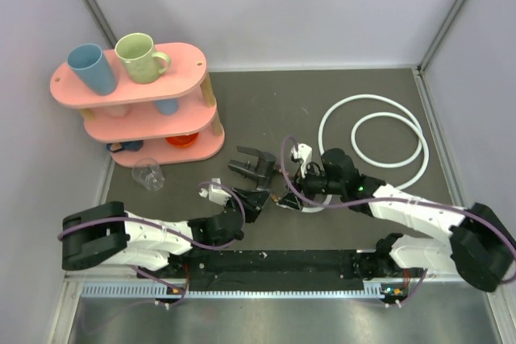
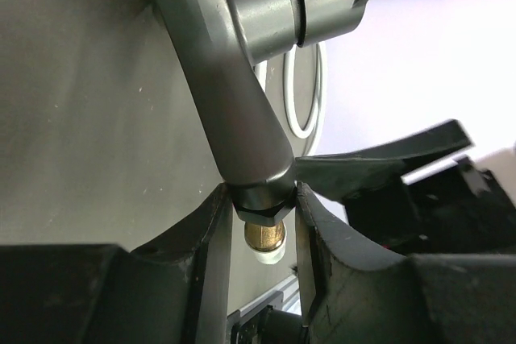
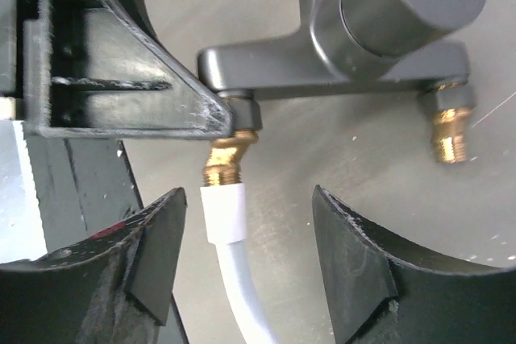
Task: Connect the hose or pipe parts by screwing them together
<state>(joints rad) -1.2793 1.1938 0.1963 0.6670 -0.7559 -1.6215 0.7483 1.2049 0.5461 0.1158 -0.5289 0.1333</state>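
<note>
The black Y-shaped tap fitting (image 1: pixel 251 165) is held up off the table in my left gripper. My left gripper (image 1: pixel 260 199) (image 2: pixel 260 199) is shut on the fitting's dark nut (image 2: pixel 258 203), and a brass threaded end (image 2: pixel 264 236) pokes out below it. In the right wrist view the white hose (image 3: pixel 242 296) ends in a white sleeve (image 3: pixel 224 211) that meets the fitting's brass end (image 3: pixel 226 159) at a slight tilt. My right gripper (image 3: pixel 248 199) (image 1: pixel 292 197) stands open around the sleeve without touching it. The fitting's other brass end (image 3: pixel 447 130) is bare. The hose's loops (image 1: pixel 372 138) lie at the back right.
A pink three-tier shelf (image 1: pixel 133 86) with a blue mug (image 1: pixel 91 68) and a green mug (image 1: pixel 139 56) stands at the back left. A clear glass cup (image 1: pixel 149 173) lies in front of it. Grey walls close the table on three sides.
</note>
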